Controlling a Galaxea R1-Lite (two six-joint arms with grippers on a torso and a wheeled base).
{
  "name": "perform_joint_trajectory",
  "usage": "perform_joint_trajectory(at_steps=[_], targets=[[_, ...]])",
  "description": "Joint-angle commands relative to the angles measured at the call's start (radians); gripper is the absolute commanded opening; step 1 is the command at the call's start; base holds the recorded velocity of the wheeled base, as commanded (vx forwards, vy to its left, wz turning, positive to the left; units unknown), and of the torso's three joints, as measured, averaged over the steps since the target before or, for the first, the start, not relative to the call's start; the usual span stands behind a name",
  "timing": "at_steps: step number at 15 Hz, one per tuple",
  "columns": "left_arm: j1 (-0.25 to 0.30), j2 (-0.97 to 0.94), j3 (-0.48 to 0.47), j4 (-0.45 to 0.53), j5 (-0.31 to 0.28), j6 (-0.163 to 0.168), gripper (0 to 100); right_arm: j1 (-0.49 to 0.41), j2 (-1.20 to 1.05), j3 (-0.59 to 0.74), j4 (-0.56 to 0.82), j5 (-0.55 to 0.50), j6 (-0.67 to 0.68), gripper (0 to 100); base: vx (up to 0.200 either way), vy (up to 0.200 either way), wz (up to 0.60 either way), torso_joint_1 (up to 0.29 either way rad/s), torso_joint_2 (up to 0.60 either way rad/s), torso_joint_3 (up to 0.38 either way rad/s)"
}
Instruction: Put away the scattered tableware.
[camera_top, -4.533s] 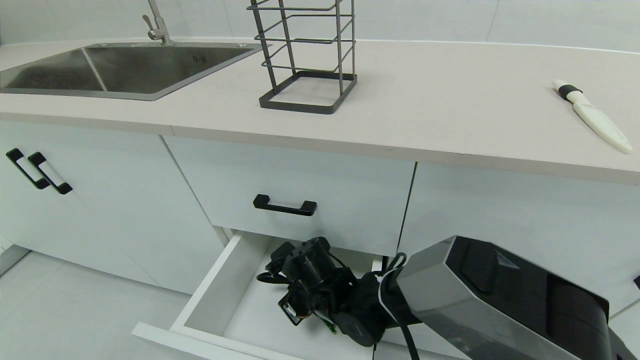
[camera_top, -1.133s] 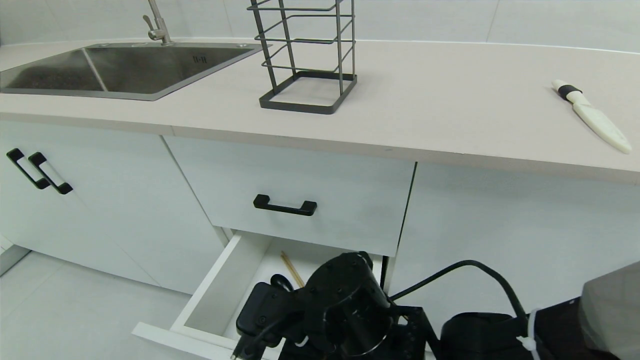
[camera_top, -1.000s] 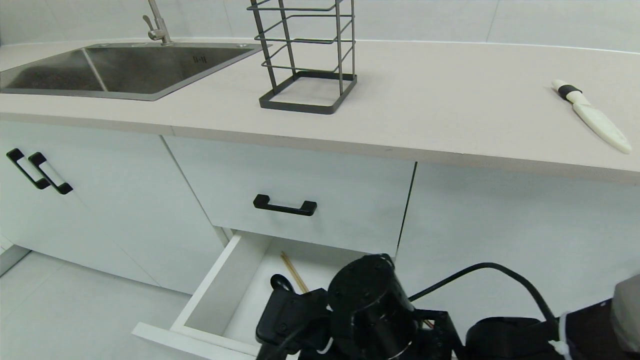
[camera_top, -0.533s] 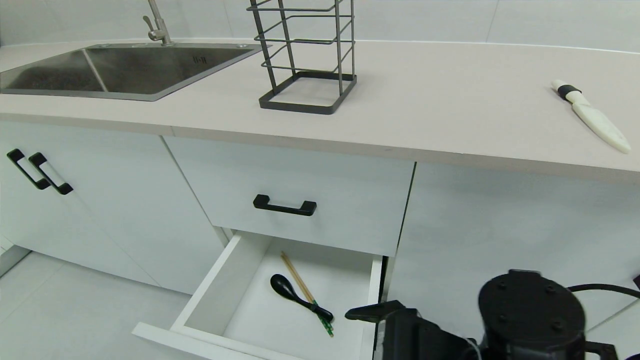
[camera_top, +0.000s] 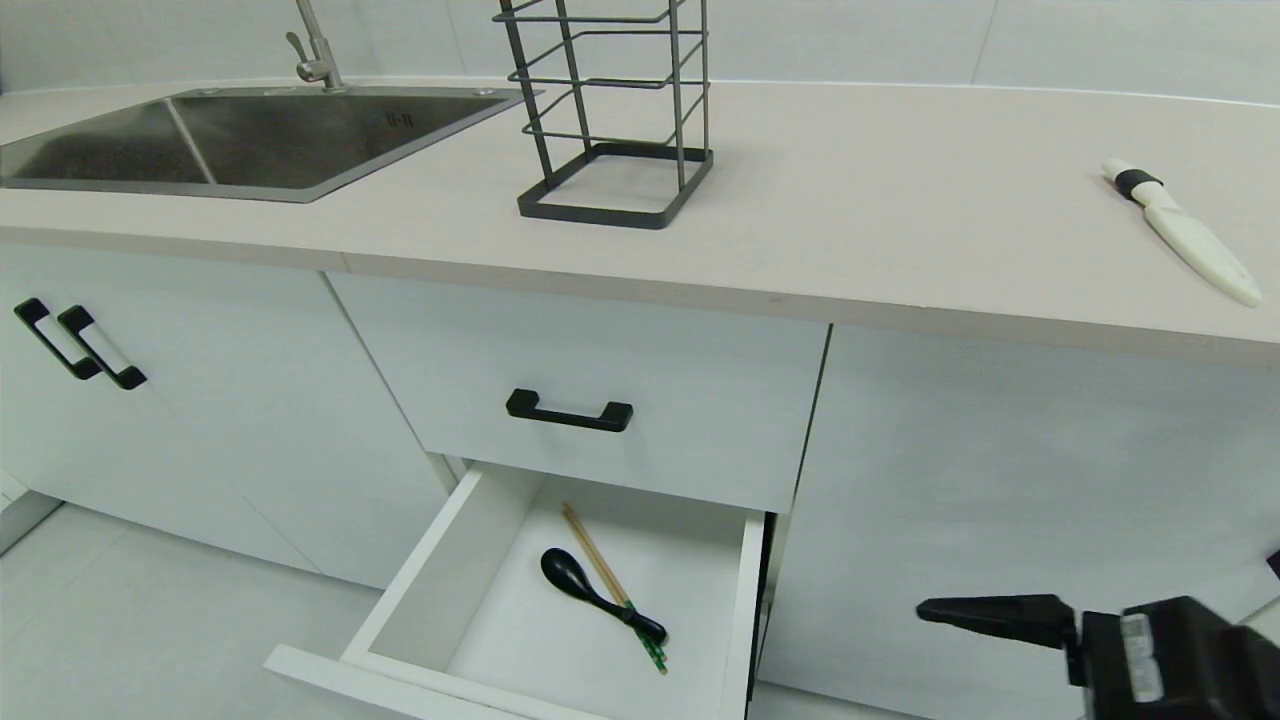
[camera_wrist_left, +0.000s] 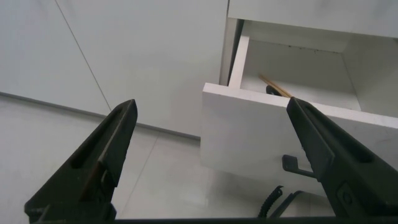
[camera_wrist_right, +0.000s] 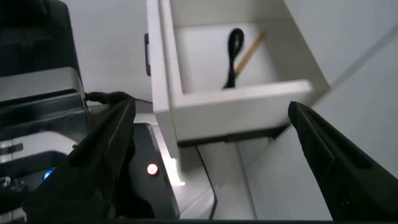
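**A:** What lies in the pulled-out white drawer?

**B:** 1 glossy black spoon and 2 thin wooden chopsticks with green tips. They lie flat on its smooth floor, the spoon's handle touching the sticks.

**A:** And on the pale matte bench?

**B:** 1 cream knife with a black band at the far right. It is well apart from 1 dark square wire rack. 1 brushed steel sink is set in at the far left.

**A:** The tools?

**B:** The right tool is low at the near right, beside the drawer. Its 2 dark fingers are spread wide and grip nothing. The left tool is likewise spread apart and empty, with the drawer's front corner ahead of it.
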Motion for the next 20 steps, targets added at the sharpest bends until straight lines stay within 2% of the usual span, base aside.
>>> perform_joint_trajectory(at_steps=[1,2,3,5,6,10,12,13,14,15,17,18,19,20], targets=[[0.0,0.0,0.0,0.0,0.0,-0.001,100,-0.184,-0.334,0.078,0.093,0.02,-0.003,100,0.0,0.0,0.0,0.0,0.0,0.0],[0.0,0.0,0.0,0.0,0.0,-0.001,100,-0.31,-0.469,0.081,0.13,0.013,-0.001,100,0.0,0.0,0.0,0.0,0.0,0.0],[0.0,0.0,0.0,0.0,0.0,-0.001,100,-0.368,-0.523,0.082,0.141,0.011,-0.001,100,0.0,0.0,0.0,0.0,0.0,0.0],[0.0,0.0,0.0,0.0,0.0,-0.001,100,-0.567,-0.708,0.081,0.142,0.011,-0.001,100,0.0,0.0,0.0,0.0,0.0,0.0],[0.0,0.0,0.0,0.0,0.0,-0.001,100,-0.621,-0.784,0.085,0.147,0.013,-0.001,100,0.0,0.0,0.0,0.0,0.0,0.0],[0.0,0.0,0.0,0.0,0.0,0.002,100,-0.701,-1.086,0.154,0.245,0.014,-0.001,100,0.0,0.0,0.0,0.0,0.0,0.0],[0.0,0.0,0.0,0.0,0.0,0.002,100,-0.75,-1.166,0.208,0.282,0.013,0.001,100,0.0,0.0,0.0,0.0,0.0,0.0],[0.0,0.0,0.0,0.0,0.0,0.004,100,-0.79,-1.221,0.227,0.331,-0.01,0.013,100,0.0,0.0,0.0,0.0,0.0,0.0],[0.0,0.0,0.0,0.0,-0.001,0.006,100,-0.79,-1.23,0.227,0.406,-0.049,0.036,100,0.0,0.0,0.0,0.0,0.0,0.0],[0.0,0.0,0.0,0.0,0.0,0.002,100,-0.79,-1.23,0.227,0.475,-0.132,0.097,100,0.0,0.0,0.0,0.0,0.0,0.0],[0.0,0.0,-0.001,-0.022,-0.007,-0.008,100,-0.79,-1.23,0.227,0.6,-0.187,0.223,100,0.0,0.0,0.0,0.0,0.0,0.0],[0.0,0.003,-0.049,-0.14,-0.043,-0.019,100,-0.79,-1.23,0.227,0.659,-0.225,0.252,100,0.0,0.0,0.0,0.0,0.0,0.0],[0.0,0.054,-0.126,-0.184,-0.132,-0.034,100,-0.79,-1.23,0.227,0.702,-0.27,0.264,100,0.0,0.0,0.0,0.0,0.0,0.0],[0.0,0.101,-0.205,-0.16,-0.196,-0.04,100,-0.79,-1.23,0.227,0.728,-0.277,0.269,100,0.0,0.0,0.0,0.0,0.0,0.0]])
